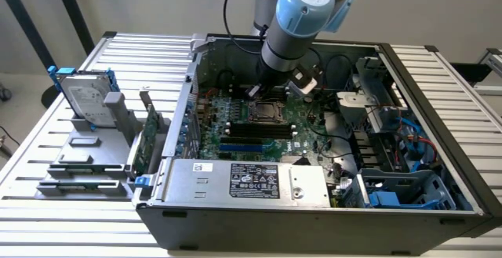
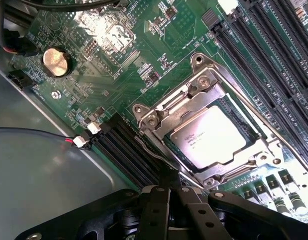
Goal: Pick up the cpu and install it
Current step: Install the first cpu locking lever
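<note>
Wrist view: cpu (image 2: 212, 138) lying flat in the socket (image 2: 144, 116) on the green board (image 2: 119, 65), silver top plate up, framed on all sides by the socket's metal bracket. Looks seated rather than loose, going by how squarely it sits inside that frame. Set just ahead of the gripper (image 2: 169, 192) and off to one side of its centre line, near but not touching. Nearly square, so no real long axis to speak of; edges run at a slant to the line of the fingers (image 2: 154, 210). Round silver battery (image 2: 56, 62) well apart, on the far side of the board.

Fingers drawn together with barely a seam between them, nothing pinched there, tips hanging over the board beside the corner of the socket bracket. Contact with the bracket: cannot tell.

Exterior view: arm (image 1: 298, 29) reaching down into the open computer case (image 1: 314, 211), gripper (image 1: 263, 91) low over the board and just beside the socket (image 1: 267, 112). Hard drive (image 1: 84, 99) standing in a rack outside the case, towards the exterior view's left.
</note>
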